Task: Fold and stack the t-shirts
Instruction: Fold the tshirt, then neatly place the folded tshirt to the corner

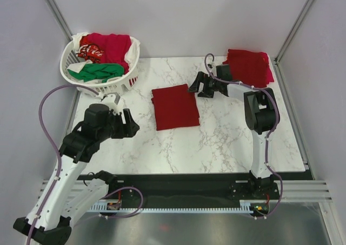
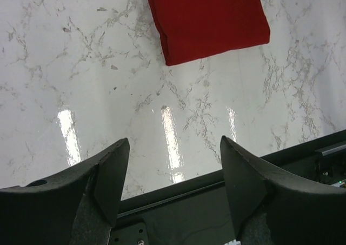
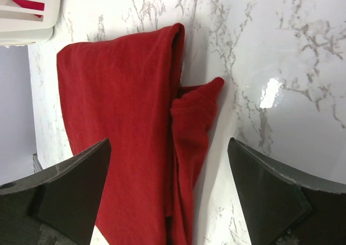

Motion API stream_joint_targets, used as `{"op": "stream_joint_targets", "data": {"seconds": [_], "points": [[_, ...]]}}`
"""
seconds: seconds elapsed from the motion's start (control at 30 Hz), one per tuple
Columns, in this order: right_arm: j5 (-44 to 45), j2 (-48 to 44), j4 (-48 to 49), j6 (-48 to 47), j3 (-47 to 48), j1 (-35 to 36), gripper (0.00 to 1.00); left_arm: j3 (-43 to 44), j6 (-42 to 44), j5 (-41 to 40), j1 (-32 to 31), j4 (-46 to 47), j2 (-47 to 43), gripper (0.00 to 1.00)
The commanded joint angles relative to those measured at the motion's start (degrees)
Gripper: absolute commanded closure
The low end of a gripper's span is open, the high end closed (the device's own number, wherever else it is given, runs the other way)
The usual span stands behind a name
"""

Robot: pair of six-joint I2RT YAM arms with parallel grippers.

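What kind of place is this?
Probably a robot test cell, not a home: the left arm and right arm are mounted at a marble-patterned table, and plain grey panels enclose it.

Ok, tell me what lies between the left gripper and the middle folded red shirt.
Only bare marble table between left gripper and folded red shirt; the left wrist view shows it.

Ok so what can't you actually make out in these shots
- Top view: whatever lies lower in the basket is buried under the red, white and green shirts.
- Top view: the far-right red stack can't be counted layer by layer from above.
- Left wrist view: the folded red shirt is cut off by the top edge.
- Right wrist view: a red shirt runs off the bottom edge, partly behind the claw fingers.
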Motion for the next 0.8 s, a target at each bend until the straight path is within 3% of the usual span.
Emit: {"op": "stream_joint_targets", "data": {"seconds": [0.0,0.17,0.23,0.3,0.33,0.37,0.5,0.67,0.77], "points": [[-0.96,3.53,0.22,0.48,-1.33,1.33,0.02,-0.57,1.94,-4.07,-0.02,1.56,-2.7,0.23],[-1.49,5.12,0.66,0.21,-2.38,2.38,0.07,-3.02,1.32,-6.87,-0.02,4.64,-7.53,0.23],[-1.67,5.47,0.92,0.39,-2.74,2.74,0.09,-5.74,-0.08,-10.4,-0.02,5.78,-15.31,0.22],[-1.76,5.82,1.01,0.04,-2.91,3.18,0.12,-7.41,0.61,-13.3,-0.02,8.32,-22.27,0.18],[-1.76,6.17,0.92,-0.05,-3.09,3.35,0.15,-9.95,1.14,-14.36,-0.02,9.55,-25.26,0.07],[-1.76,6.35,1.01,-0.14,-3.18,3.53,0.17,-11.63,1.14,-16.19,-0.02,12.43,-31.82,0.04],[-1.58,7.32,1.01,-0.75,-3.62,4.06,0.26,-14.72,1.14,-16.39,-0.02,15.71,-40.05,0.01],[-2.11,8.11,1.8,-0.14,-3.88,4.06,0.51,-14.63,0.79,-17.62,-0.02,15.63,-39.8,0.02],[-3.59,8.37,3.64,0.39,-3.88,4.14,0.77,-14.28,0.97,-16.13,0.07,15.63,-37.17,0.04]]}}
